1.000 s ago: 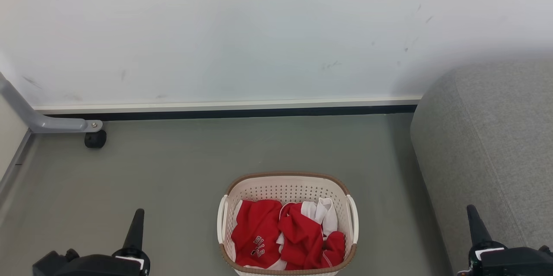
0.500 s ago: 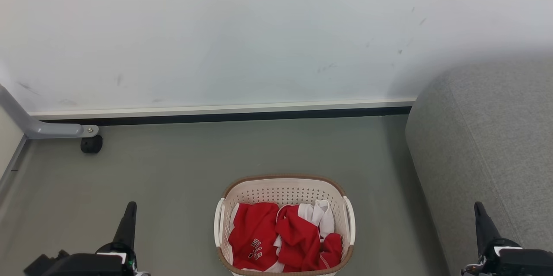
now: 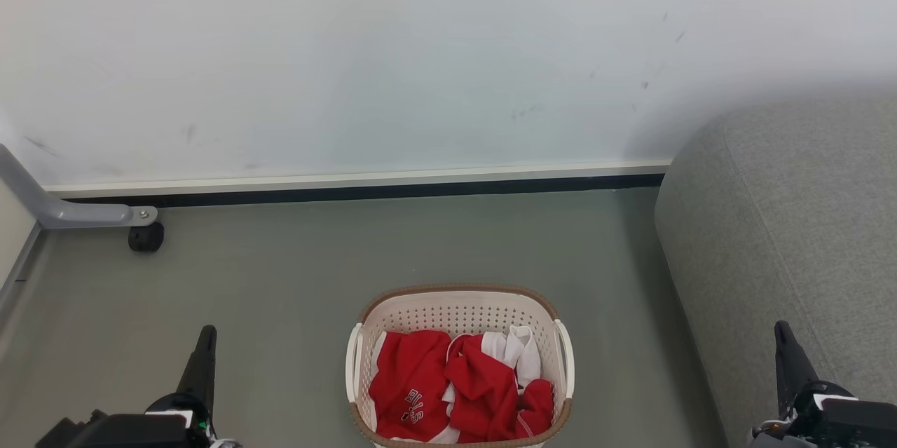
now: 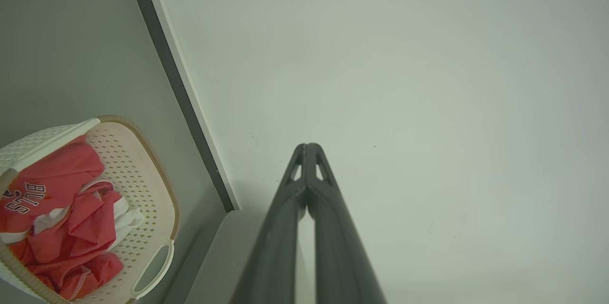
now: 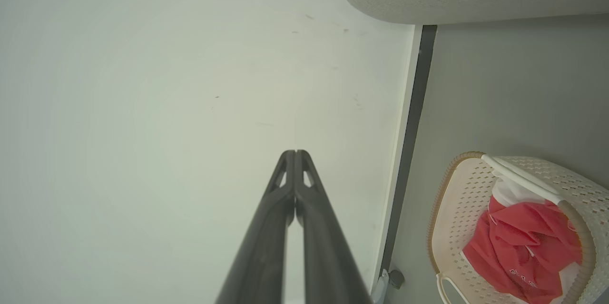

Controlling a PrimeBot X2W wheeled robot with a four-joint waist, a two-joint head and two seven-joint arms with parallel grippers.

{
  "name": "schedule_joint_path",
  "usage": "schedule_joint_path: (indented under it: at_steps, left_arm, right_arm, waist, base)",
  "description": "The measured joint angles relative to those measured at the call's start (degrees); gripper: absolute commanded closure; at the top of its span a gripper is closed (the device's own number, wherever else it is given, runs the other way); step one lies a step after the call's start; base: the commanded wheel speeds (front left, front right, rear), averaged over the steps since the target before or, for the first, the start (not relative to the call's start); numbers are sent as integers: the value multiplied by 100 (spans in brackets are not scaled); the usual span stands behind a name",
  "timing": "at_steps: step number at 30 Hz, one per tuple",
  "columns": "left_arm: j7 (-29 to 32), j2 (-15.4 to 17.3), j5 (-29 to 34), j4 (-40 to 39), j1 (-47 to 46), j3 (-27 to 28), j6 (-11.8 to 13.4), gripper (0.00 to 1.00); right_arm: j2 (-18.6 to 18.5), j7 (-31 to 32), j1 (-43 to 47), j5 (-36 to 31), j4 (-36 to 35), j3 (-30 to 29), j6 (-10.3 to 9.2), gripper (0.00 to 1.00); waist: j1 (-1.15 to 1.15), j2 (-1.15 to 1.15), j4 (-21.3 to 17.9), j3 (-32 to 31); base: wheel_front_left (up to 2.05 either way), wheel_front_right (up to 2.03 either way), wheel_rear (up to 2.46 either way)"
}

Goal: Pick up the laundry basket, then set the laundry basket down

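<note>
**Standing on the floor point(image 3: 280, 308), the laundry basket point(image 3: 459, 289) goes untouched**

Low and central in the head view, near a grey fabric sofa point(image 3: 792, 224), it is cream perforated plastic with rounded corners, a brown woven-look rim and white side handles. Crumpled red and white clothes point(image 3: 434, 385) lie inside. The left hand point(image 4: 307, 147) and right hand point(image 5: 295, 152) flank it, well apart, each with long dark fingers point(image 4: 333, 237) pressed together, holding nothing.

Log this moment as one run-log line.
phase: pre-grasp | laundry basket: on floor, unheld | left gripper: shut, apart | right gripper: shut, apart
</note>
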Motion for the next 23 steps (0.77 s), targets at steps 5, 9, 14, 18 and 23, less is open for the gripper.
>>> schedule_joint_path:
  at_steps: [5, 9, 14, 18, 23]
  left_arm:
    - [0, 0, -4, 1, 0, 0, 0, 100]
    - [0, 0, -4, 1, 0, 0, 0, 100]
    - [0, 0, -4, 1, -1, 0, 0, 100]
    - [0, 0, -4, 1, -1, 0, 0, 100]
    - [0, 0, -4, 1, -1, 0, 0, 100]
  right_arm:
    - [0, 0, 0, 0, 0, 0, 0, 100]
    - [0, 0, 0, 0, 0, 0, 0, 100]
    - [0, 0, 0, 0, 0, 0, 0, 100]
    - [0, 0, 0, 0, 1, 0, 1, 100]
    - [0, 0, 0, 0, 1, 0, 1, 100]
  waist:
    - [0, 0, 0, 0]
    - [0, 0, 0, 0]
    - [1, 0, 0, 0]
    - [1, 0, 0, 0]
    - [1, 0, 0, 0]
  base:
    - [0, 0, 0]
    - [0, 0, 0]
    - [0, 0, 0]
    - [0, 0, 0]
    - [0, 0, 0]
